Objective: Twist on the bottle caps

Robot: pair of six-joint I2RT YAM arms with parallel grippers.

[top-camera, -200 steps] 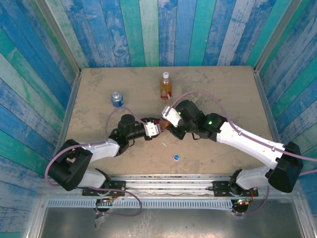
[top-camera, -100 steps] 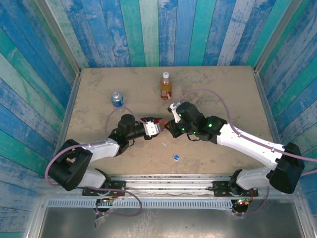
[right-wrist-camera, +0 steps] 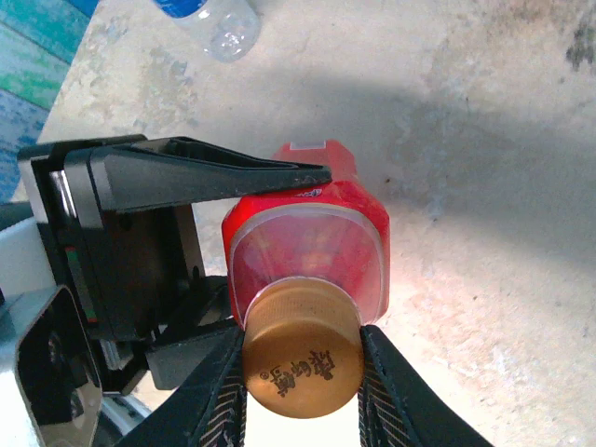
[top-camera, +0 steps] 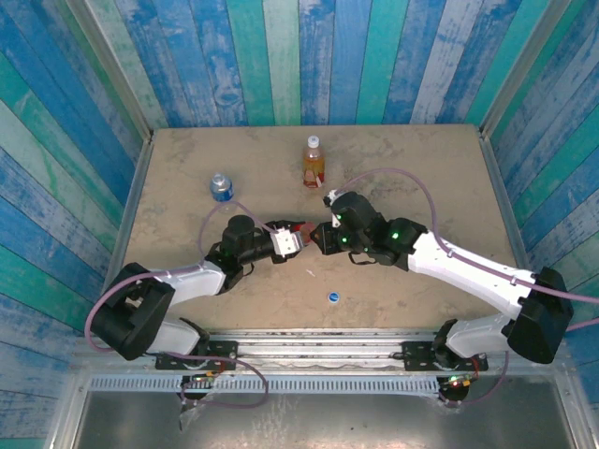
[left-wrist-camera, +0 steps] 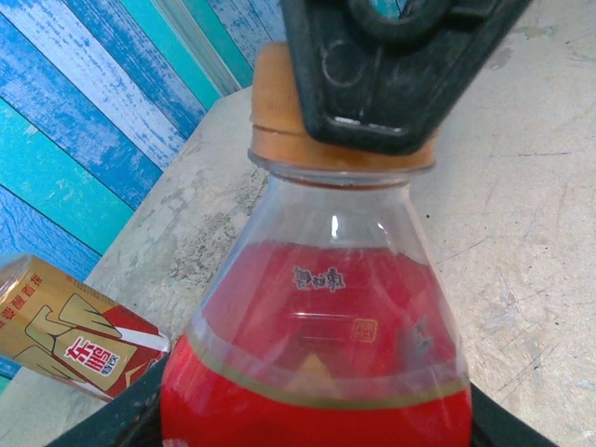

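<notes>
Orange cap (right-wrist-camera: 300, 352) is seated on the neck of the red bottle (right-wrist-camera: 312, 223), at the middle of the table (top-camera: 421, 168) in the top view.

- Red bottle is clenched by the left gripper (top-camera: 294, 240) around its body. One black jaw is seen along the bottle's upper side in the right wrist view.
- Orange cap is pinched by the right gripper (top-camera: 323, 240), with its fingers (right-wrist-camera: 384, 396) pressed against opposite sides of the cap.
- In the left wrist view, the cap is seen sitting level on the neck ring with no gap showing. How far the thread is engaged cannot be told.
- Tea bottle (top-camera: 314, 161) is upright at upper centre with a cap on it.
- Clear bottle (top-camera: 221, 187) is upright at upper left and appears uncapped.
- Blue cap (top-camera: 333, 297) lies loose at lower centre, well apart from both bottles.

Step judged in hand: the orange cap is being turned down onto the red bottle.

Next move, as judged: the cap is to be twisted by wrist rotation while the bottle is braced. The pinch is then to be released and re-taken if more turns are needed. Afterwards the blue cap is to be fetched for the clear bottle.
</notes>
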